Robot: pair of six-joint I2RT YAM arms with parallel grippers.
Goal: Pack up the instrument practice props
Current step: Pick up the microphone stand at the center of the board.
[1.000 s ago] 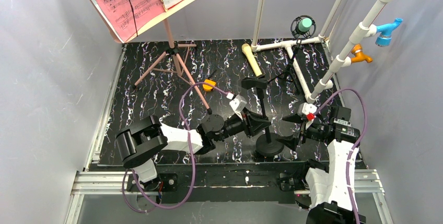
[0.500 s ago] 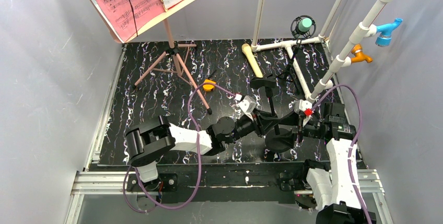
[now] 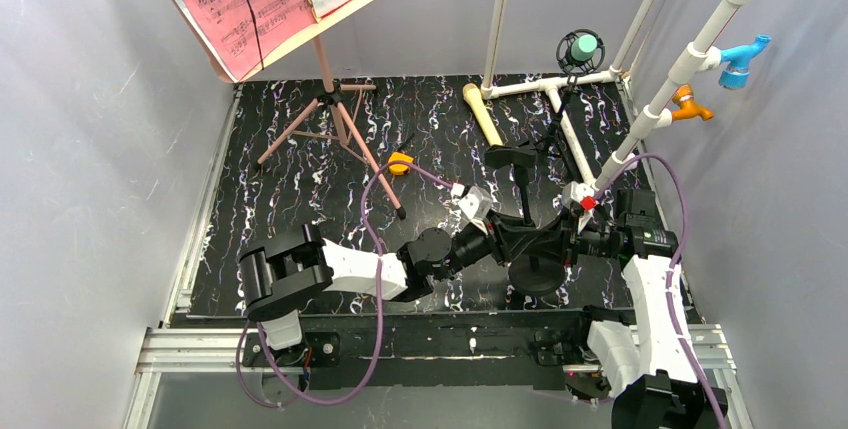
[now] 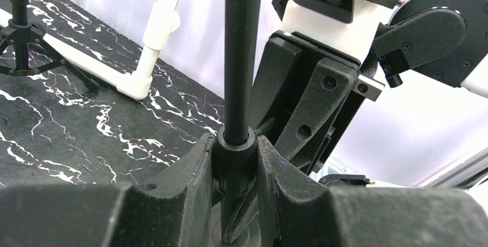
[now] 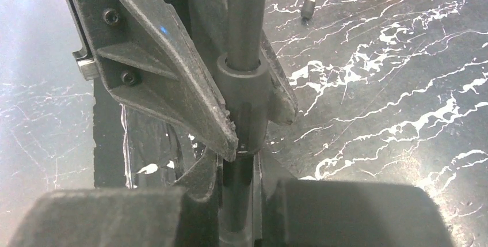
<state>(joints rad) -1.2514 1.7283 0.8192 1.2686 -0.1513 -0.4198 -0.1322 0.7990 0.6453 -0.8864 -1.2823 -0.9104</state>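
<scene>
Just behind the gripped black stand [image 4: 241,57] rises the white pipe frame [image 3: 651,114].

Grainy matt plastic left pincer [image 4: 233,143]; smooth black stand pole [image 4: 241,57]; marbled, faintly glossy tabletop [image 4: 86,126].

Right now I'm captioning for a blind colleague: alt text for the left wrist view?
The left gripper clamps the collar of an upright black stand pole. The right gripper faces it behind the pole, above a marbled table.

Black white-veined tabletop [image 3: 290,189] between plain grey walls [image 3: 90,149], aluminium rail [image 3: 200,347] at near edge.
</scene>
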